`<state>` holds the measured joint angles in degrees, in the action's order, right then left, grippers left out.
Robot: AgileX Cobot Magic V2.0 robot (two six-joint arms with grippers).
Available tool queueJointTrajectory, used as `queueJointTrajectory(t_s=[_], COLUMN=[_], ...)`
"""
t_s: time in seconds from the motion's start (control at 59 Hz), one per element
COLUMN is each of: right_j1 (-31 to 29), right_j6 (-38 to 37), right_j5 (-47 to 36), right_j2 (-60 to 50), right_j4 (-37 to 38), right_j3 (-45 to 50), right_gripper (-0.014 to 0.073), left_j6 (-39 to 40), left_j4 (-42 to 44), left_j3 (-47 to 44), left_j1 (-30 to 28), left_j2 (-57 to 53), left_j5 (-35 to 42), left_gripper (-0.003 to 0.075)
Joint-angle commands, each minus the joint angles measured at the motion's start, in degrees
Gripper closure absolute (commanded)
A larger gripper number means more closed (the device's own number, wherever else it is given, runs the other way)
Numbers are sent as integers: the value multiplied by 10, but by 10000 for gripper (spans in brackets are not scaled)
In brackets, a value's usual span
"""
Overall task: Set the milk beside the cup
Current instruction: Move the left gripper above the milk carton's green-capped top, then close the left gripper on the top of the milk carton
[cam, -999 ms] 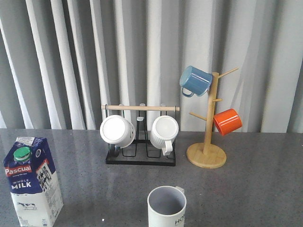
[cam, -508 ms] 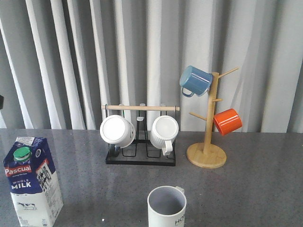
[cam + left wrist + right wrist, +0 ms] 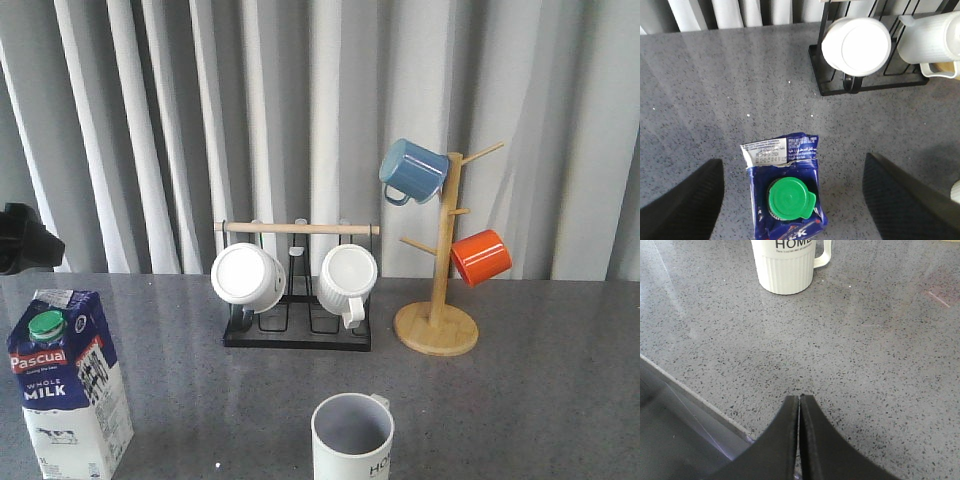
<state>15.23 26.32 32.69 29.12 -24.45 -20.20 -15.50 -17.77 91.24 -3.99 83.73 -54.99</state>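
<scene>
At lower left of the front view the milk (image 3: 68,385) stands upright on the desk (image 3: 530,390), well apart from the cup (image 3: 352,438) at bottom centre. We see the left hand (image 3: 792,195) in its wrist view w/ fingers (image 3: 682,207) spread wide on either side of the carton top, green cap (image 3: 790,198) between them, nothing gripped yet. The right hand (image 3: 799,440) has its fingers pressed together, empty, low over bare desk near the edge, w/ the cup at the top of that frame.

Risks as we judge them: carton is tall and narrow, so if one finger touches before the other it could tip or skid. A grip on the gable top is likely to crush the fold or slip off the slope; the flat body lower down looks safer. Contents may slosh and swing it on the carry. At the set-down, coming in too close could knock the cup or catch its handle. The black rack (image 3: 297,335) w/ two white mugs (image 3: 247,277) sits behind the route; a wide swing of the arm might clip it.
</scene>
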Motion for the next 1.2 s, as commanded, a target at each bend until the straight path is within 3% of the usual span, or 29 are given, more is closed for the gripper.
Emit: queueJointTrajectory(t_s=[0.0, 0.745, 1.186], right_j1=[-1, -1, -1], right_j6=[-1, -1, -1], right_j5=[-30, -30, -30], right_j2=[2, 2, 2], right_j4=[-7, -7, -7], right_j3=[-16, -16, -16], right_gripper=[597, 597, 597], left_j6=[2, 7, 7], left_j4=[-30, -21, -22], left_j3=[18, 16, 16], left_j1=[2, 2, 2], left_j2=[-2, 24, 97], left_j5=[18, 8, -26], left_gripper=[165, 165, 167])
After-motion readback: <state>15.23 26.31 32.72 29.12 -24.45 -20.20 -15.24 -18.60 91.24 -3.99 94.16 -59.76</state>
